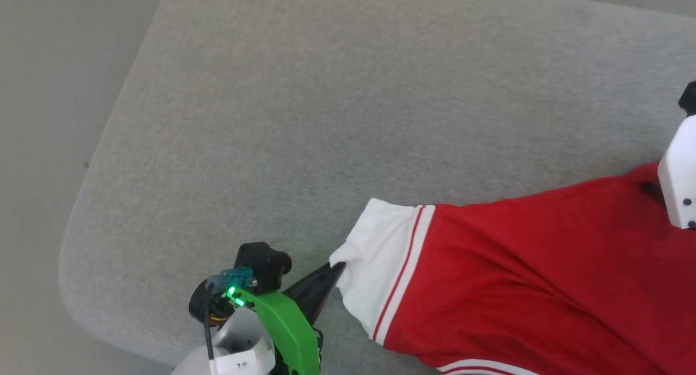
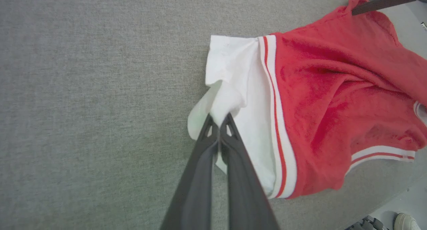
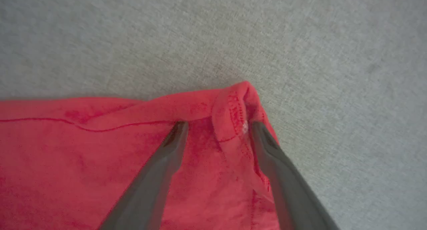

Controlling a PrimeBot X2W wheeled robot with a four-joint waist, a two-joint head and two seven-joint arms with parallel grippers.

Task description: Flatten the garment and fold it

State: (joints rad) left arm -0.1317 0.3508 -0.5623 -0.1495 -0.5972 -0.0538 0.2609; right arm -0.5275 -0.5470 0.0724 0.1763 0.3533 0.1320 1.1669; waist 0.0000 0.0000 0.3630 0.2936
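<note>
Left wrist view — garment (image 2: 317,100) in jaws

Your left claw (image 2: 218,120) is at the near edge of the sleeve (image 2: 240,73), tips pinched on it. The rest of the garment (image 2: 327,100) spreads to its right on the table (image 2: 83,90). Your right claw (image 3: 218,125) straddles a bunched corner of the garment, fingers apart, table beyond the tips.
</note>
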